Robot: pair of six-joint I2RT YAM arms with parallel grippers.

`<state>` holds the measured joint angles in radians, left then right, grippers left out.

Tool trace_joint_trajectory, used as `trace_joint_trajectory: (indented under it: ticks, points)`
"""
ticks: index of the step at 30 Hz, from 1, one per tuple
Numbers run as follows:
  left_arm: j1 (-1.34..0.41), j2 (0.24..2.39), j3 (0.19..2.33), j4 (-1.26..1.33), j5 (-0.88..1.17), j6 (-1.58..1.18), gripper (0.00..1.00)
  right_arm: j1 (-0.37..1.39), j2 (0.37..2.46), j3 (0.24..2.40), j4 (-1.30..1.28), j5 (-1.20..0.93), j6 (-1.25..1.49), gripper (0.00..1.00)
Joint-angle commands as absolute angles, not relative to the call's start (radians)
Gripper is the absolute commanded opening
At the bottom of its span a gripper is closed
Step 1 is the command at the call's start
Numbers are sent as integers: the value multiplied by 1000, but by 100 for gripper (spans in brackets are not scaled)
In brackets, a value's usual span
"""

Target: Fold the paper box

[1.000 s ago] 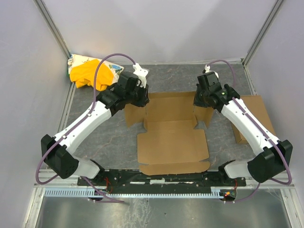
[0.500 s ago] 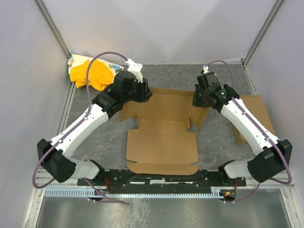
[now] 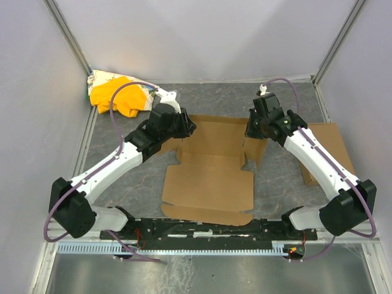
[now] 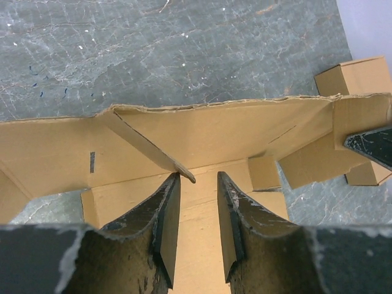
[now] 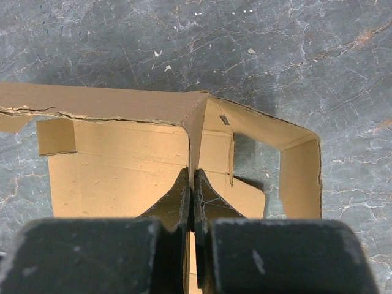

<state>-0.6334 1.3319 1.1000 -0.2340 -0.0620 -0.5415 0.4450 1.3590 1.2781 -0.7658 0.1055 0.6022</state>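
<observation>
The paper box (image 3: pixel 209 184) is a brown cardboard blank lying mid-table, its far panels partly raised. My left gripper (image 3: pixel 187 127) is open over the box's far left part; in the left wrist view the left gripper (image 4: pixel 199 179) has an upright flap (image 4: pixel 147 144) ending just at its left fingertip, not clamped. My right gripper (image 3: pixel 250 130) is shut on an upright flap of the box's far right corner; the right wrist view shows the right gripper (image 5: pixel 192 174) pinching that cardboard wall (image 5: pixel 197 131).
A smaller plain cardboard rectangle (image 3: pixel 327 150) lies at the right, partly under the right arm. A yellow cloth bundle (image 3: pixel 116 93) sits in the far left corner. Grey walls enclose the table on three sides.
The box has slid left and slightly toward the far edge since a second ago. The left gripper stayed about in place over the far left panel; the right gripper kept its hold.
</observation>
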Motion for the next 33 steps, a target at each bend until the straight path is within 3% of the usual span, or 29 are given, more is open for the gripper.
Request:
trace_joint_trajectory:
  ticks: [1, 13, 17, 21, 33]
  points:
    - [-638, 1270, 1092, -127, -126, -612, 38, 452, 1343, 1282, -712, 86, 615, 1]
    - [-638, 1143, 1156, -291, -171, -362, 43, 452, 1368, 1318, -749, 129, 562, 1]
    - [-639, 1050, 1158, -303, -318, -225, 45, 452, 1375, 1342, -764, 133, 531, 2]
    - [-638, 974, 1087, -146, -397, -118, 56, 453, 1390, 1374, -773, 109, 459, 2]
    - [-639, 1156, 1117, -74, -8, 44, 60, 454, 1399, 1368, -732, 31, 267, 2]
